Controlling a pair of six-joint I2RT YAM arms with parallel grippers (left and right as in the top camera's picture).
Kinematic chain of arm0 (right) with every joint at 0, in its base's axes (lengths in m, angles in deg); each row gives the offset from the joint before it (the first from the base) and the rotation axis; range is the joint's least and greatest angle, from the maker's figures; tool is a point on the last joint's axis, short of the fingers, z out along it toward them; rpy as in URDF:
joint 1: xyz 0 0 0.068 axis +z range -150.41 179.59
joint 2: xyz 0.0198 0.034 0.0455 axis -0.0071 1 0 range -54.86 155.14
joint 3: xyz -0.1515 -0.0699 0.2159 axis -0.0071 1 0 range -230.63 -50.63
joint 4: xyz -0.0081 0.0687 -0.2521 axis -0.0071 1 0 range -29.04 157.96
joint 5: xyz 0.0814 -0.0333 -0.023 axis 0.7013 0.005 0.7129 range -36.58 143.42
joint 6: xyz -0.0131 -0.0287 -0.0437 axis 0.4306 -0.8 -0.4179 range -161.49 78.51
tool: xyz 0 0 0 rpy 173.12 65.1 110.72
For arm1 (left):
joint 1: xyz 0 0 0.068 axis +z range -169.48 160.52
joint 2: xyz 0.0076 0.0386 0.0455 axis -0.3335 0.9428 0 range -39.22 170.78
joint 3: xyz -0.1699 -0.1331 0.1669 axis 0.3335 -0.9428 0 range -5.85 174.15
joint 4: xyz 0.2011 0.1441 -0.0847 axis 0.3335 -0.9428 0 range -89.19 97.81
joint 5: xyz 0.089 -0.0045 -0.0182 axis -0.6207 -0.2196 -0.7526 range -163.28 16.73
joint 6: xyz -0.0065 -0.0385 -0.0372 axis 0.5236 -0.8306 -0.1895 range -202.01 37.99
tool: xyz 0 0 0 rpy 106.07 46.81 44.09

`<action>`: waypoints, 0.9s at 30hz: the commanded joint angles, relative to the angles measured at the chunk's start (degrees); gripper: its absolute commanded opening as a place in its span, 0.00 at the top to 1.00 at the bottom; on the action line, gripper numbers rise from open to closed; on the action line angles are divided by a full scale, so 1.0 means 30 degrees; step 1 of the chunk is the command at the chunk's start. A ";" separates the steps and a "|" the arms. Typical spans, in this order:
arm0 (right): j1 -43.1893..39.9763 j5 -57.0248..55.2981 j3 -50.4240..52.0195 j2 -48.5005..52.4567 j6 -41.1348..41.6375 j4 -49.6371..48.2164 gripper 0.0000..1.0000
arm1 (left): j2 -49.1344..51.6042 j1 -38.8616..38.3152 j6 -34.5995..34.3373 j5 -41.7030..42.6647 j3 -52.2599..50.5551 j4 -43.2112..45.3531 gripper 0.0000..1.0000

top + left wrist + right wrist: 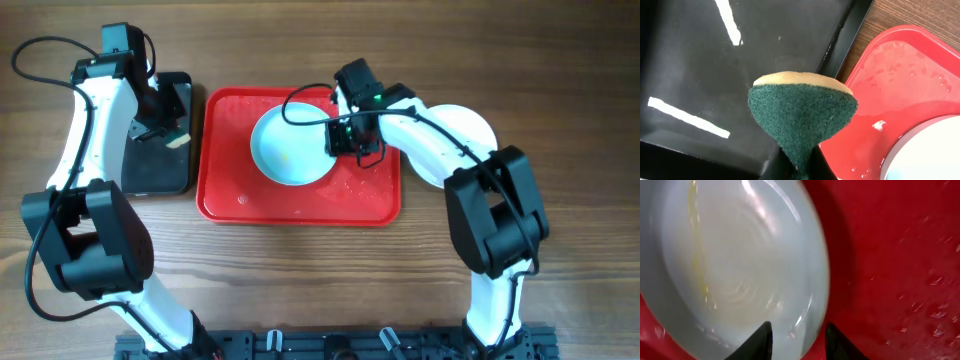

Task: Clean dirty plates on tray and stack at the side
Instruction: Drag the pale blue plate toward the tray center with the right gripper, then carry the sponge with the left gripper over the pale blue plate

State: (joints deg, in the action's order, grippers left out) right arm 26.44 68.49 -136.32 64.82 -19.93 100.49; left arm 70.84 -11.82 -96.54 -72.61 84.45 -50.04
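One pale plate (285, 148) lies on the red tray (300, 205), toward its back. In the right wrist view the plate (730, 265) is blurred and carries a yellow smear. My right gripper (352, 135) stands at the plate's right rim with its jaws apart. One finger is over the plate and the other over the tray (900, 255), with the rim between them. My left gripper (168, 133) hangs over the black bin, shut on a green-and-yellow sponge (802, 115). The plate's edge (930, 155) also shows in the left wrist view.
A black bin (155, 165) sits left of the tray, with white streaks on its floor (715, 65). Another pale plate (468, 128) rests on the wooden table right of the tray, partly under my right arm. Water drops dot the tray (900, 75).
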 commanded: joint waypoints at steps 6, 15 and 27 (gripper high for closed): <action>-0.0262 -0.0007 -0.0328 0.2113 0.0918 -0.1399 0.74 | 0.0211 -0.0058 -0.0321 0.0124 -0.0102 0.0066 0.96; -0.0262 -0.0036 -0.0328 0.2113 0.0947 -0.2164 0.80 | 0.0211 -0.0925 -0.0335 0.0284 -0.0102 0.0087 0.96; -0.0262 -0.0007 -0.0328 0.2127 0.1392 -0.2025 0.96 | 0.0211 -0.2783 -0.0481 0.0401 -0.0102 0.0146 0.96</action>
State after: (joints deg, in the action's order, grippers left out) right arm 25.31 68.64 -137.04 69.23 -16.84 94.09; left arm 70.84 -18.46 -96.80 -72.30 84.45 -49.82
